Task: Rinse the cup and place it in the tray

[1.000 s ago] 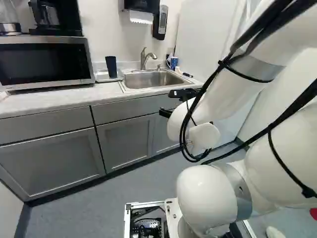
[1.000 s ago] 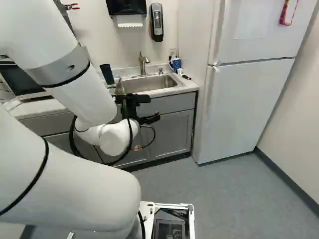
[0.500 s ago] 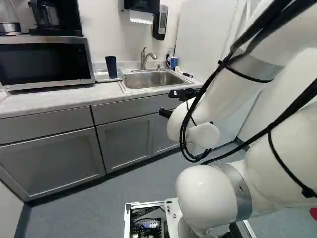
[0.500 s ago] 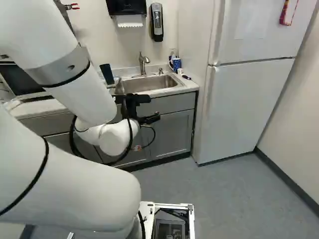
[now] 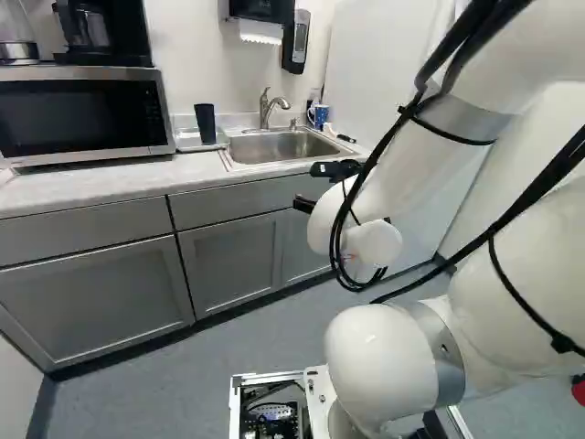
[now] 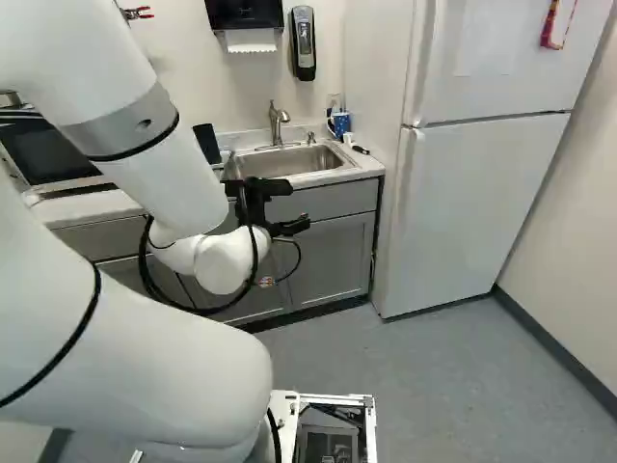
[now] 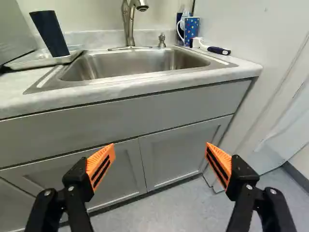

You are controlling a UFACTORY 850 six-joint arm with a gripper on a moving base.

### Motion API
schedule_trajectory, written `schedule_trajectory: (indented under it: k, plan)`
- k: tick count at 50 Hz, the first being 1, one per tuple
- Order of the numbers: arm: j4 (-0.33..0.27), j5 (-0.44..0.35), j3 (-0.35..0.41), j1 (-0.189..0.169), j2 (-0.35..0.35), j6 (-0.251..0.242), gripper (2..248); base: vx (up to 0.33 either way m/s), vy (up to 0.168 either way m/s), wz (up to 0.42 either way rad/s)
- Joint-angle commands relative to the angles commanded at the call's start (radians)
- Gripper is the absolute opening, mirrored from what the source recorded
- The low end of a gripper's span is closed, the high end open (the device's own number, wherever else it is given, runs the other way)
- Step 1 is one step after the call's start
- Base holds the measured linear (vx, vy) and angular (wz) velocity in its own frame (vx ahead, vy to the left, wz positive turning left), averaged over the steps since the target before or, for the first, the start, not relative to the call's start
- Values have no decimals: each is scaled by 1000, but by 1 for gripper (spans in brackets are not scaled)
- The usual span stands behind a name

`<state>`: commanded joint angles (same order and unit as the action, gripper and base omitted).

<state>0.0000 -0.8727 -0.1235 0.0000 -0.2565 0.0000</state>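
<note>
Wrist view has the black 2-fingered gripper [image 6: 299, 205] spread wide, orange pads [image 7: 102, 165] well apart, grey cabinet doors [image 7: 178, 150] ahead. Tall dark blue cup [image 7: 49, 34] is sitting on the shallow silver tray [image 7: 36, 62], right beside the stainless steel sink [image 7: 130, 65]. Blue patterned mug [image 7: 191, 30] is behind the sink, near the wall.

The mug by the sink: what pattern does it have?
Blue with small coloured dots; the wrist view shows it best.
</note>
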Motion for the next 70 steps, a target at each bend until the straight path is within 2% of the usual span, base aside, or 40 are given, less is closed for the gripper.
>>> schedule_trajectory:
  k: [27, 70]
  plan:
    - [0, 0, -41, 0, -32, 0, 247, 0, 0, 0]
    - [0, 0, -155, 0, -20, 0, 247, 0, 0, 0]
